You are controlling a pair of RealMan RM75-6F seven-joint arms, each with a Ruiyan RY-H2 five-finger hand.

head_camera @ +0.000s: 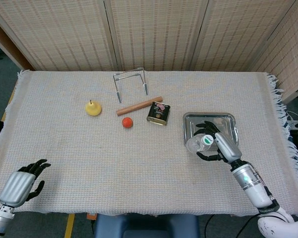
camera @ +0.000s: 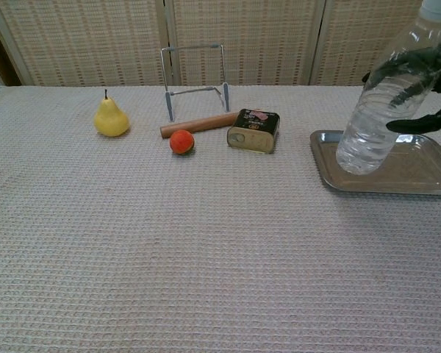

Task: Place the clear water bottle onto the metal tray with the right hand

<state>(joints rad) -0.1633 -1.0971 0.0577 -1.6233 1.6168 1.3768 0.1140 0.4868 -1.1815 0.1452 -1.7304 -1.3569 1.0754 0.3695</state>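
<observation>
- Quick count from my seat: one clear plastic water bottle with a white-and-green cap (head_camera: 198,143), one shallow rectangular metal tray (head_camera: 229,119), one yellow pear (head_camera: 93,107), one small orange-red round fruit (head_camera: 127,122), one dark printed tin can lying on its side (head_camera: 158,113), one light wooden rolling-pin-style stick (head_camera: 138,105), one bent wire metal stand (head_camera: 130,82). All but the bottle on the beige woven tablecloth (head_camera: 89,158).
- I'm using the tray as my landmark. The bottle is up in the air over the tray's near-left corner; in the chest view its base hangs just above the tray floor, not resting on it.
- My right hand (head_camera: 217,144) has the bottle: dark fingers (camera: 419,123) wrap round the upper body below the cap, hand on the side of the bottle away from the can.
- The bottle is tilted, not upright. Long axis runs from the base, low and towards the tray's left edge, up to the cap, which leans right, towards the hand.
- Can, stick, fruit, pear and stand all sit left of the tray, well apart from it; the can is the nearest.
- My left hand (head_camera: 21,182) is far from the tray at the near-left table edge, holding nothing, fingers loosely apart.
</observation>
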